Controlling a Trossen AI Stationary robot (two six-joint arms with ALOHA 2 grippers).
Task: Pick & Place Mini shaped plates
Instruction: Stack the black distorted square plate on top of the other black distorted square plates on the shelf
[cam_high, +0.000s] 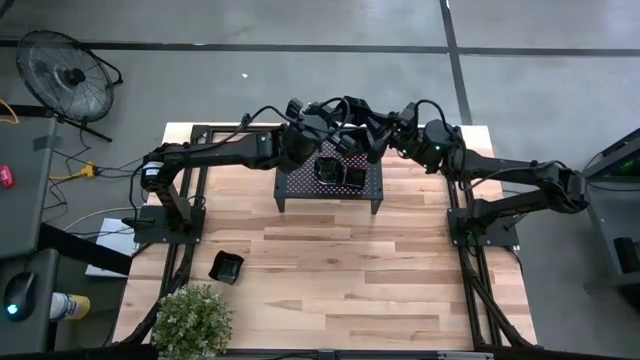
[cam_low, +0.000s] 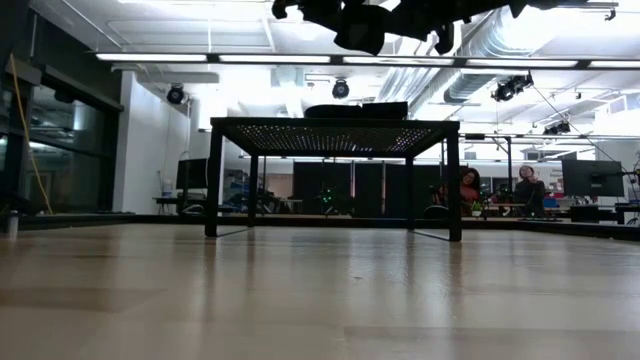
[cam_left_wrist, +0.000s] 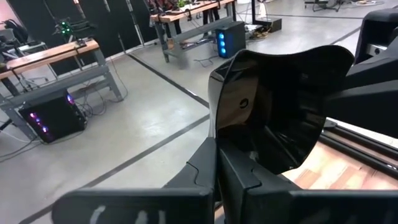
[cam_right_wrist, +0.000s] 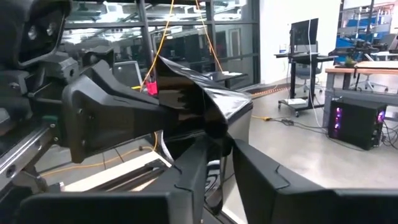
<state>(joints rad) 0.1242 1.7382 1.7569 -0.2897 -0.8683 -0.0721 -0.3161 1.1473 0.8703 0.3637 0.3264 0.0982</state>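
One glossy black mini shaped plate (cam_left_wrist: 280, 99) with a wavy rim is up in the air between both grippers, above the far part of the black perforated rack (cam_high: 330, 185). My left gripper (cam_left_wrist: 217, 152) and my right gripper (cam_right_wrist: 217, 146) meet there from opposite sides, the left shut on this plate (cam_right_wrist: 199, 93), the right still closing on it. A few more plates (cam_high: 338, 172) lie on the rack top. Another plate (cam_high: 227, 267) rests flat on the table near the left edge. My left gripper pinches the plate's rim (cam_left_wrist: 217, 134) between its two fingers, coming level from the table's left. The plate is lifted clear and stands on edge, its hollow side open to the left wrist view. My right gripper is closing on the opposite rim (cam_right_wrist: 214, 127) between its two fingers, coming level from the table's right. The plate is lifted clear and tilted, and the left gripper's fingers (cam_right_wrist: 124, 109) show on its other side.
The rack stands on four legs (cam_low: 213, 180) at the table's far middle, with the grippers (cam_low: 360, 25) high above it. A potted plant (cam_high: 190, 320) sits at the near left corner. Bare wood (cam_high: 360, 280) spreads across the near half.
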